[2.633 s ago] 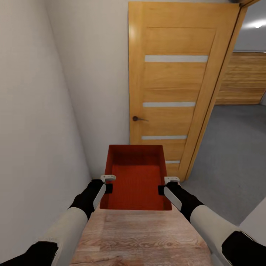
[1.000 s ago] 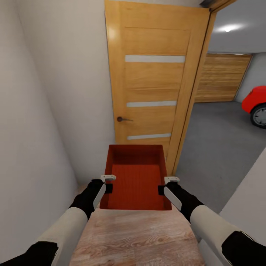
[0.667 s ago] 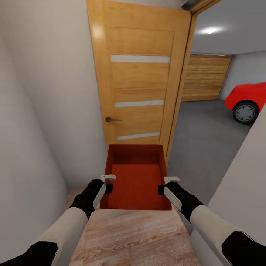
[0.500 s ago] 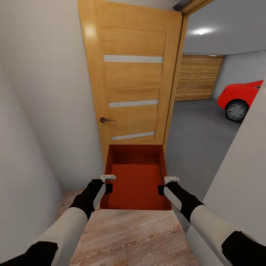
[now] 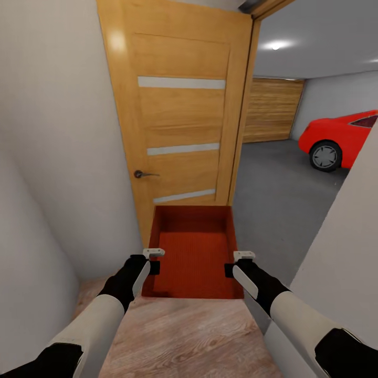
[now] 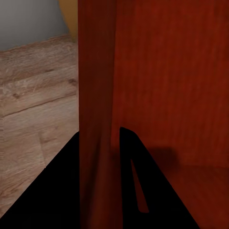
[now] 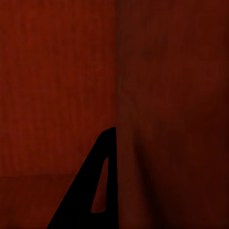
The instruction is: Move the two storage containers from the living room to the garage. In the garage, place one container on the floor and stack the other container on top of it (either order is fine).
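So from the head view, you had one red-orange storage container [image 5: 194,252] carried out in front of the robot, held level above the light wood-plank flooring [image 5: 184,341], open side up. Your left gripper [image 5: 153,261] was clamped on the container's left wall near the close end, and your right gripper [image 5: 235,263] was doing the same on the right wall, so the box hung between both arms. Just past the container's far end stood an open wooden door [image 5: 178,121] with three pale horizontal strips and a dark handle [image 5: 140,174] on its left side. White walls [image 5: 47,157] closed in on the left and near right. Through the doorway on the right you could see the garage: dark grey floor [image 5: 283,194], a wood-panelled door [image 5: 273,110] at the far end, a ceiling light [image 5: 275,45], and the front of a red car [image 5: 341,139] at the far right.

On the left wrist view, the container's thin wall [image 6: 98,119] ran straight between the two dark fingers [image 6: 138,186], narrow and pinched on it, with plank flooring on the outer side and the red inside of the box on the other.

On the right wrist view, it was pretty much all red container surface [image 7: 167,95] with one dark finger [image 7: 100,186] pressed up against the wall edge.
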Available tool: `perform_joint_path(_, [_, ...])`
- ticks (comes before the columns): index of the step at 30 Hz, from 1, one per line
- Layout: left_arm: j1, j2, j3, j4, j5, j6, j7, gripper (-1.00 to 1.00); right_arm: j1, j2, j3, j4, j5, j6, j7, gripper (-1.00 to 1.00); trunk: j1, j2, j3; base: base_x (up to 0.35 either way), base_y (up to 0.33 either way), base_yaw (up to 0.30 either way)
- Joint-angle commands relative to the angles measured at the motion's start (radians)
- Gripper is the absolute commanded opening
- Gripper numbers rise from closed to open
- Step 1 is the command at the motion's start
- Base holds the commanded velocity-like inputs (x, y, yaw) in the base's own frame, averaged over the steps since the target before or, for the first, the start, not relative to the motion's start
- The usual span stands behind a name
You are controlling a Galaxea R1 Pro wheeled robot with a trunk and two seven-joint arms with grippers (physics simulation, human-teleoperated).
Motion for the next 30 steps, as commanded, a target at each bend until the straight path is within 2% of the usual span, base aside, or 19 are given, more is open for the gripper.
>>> perform_joint_path(1, [0.000,0.001,-0.003,0.000,0.004,0.006,0.010,-1.00,-0.002,-0.056,-0.048,-0.002,0.049,-0.024,-0.016,-1.00,0.001,-0.002,-0.002,0.249,0.199,-0.001])
perform_joint_path(10, [0.000,0.001,-0.003,0.000,0.004,0.005,0.011,-1.00,-0.002,-0.056,-0.048,-0.002,0.049,-0.024,-0.016,-1.00,0.001,-0.002,-0.002,0.241,0.181,-0.051])
perform_joint_path(30, [0.000,0.001,-0.003,-0.001,0.003,0.005,0.011,-1.00,-0.002,-0.056,-0.048,-0.002,0.049,-0.024,-0.016,-1.00,0.001,-0.002,-0.002,0.016,0.007,-0.253])
